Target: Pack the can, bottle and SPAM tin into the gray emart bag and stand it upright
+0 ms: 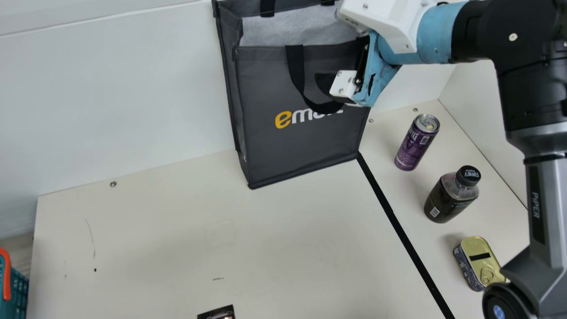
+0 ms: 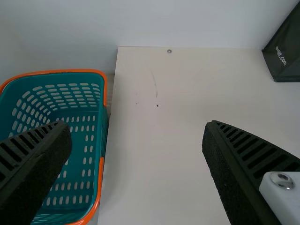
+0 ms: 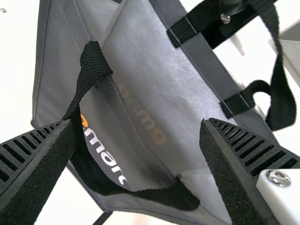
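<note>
At the far side of the cream surface (image 1: 177, 248), upright beside a white wall (image 1: 110, 97): the gray bag (image 1: 274, 150), with mouth open, pale lining on show and lettering on the front. Looped down over that front, the near handle (image 1: 295, 66); on the far rim, the other handle (image 3: 283, 105).

At the bag's top, toward its right side: the right end effector (image 1: 343, 84), released, with ribbed fingers wide apart, one over the outside of the front beside the near handle, the other over the open mouth. Cannot tell whether touching the handle.

Right of the bag, past a black line (image 1: 398, 226) slanting toward near right, in a row from far to near, all outside the bag: the purple can (image 1: 414, 144), standing; the dark bottle (image 1: 449, 197), standing and capped; the tin (image 1: 478, 261), flat with its gold pull-ring lid up, near the right arm (image 1: 547, 199).

At the left, above the surface: the left end effector (image 2: 137, 129), likewise released. Just beside the surface's left edge, a teal basket with an orange rim (image 2: 51, 71).
</note>
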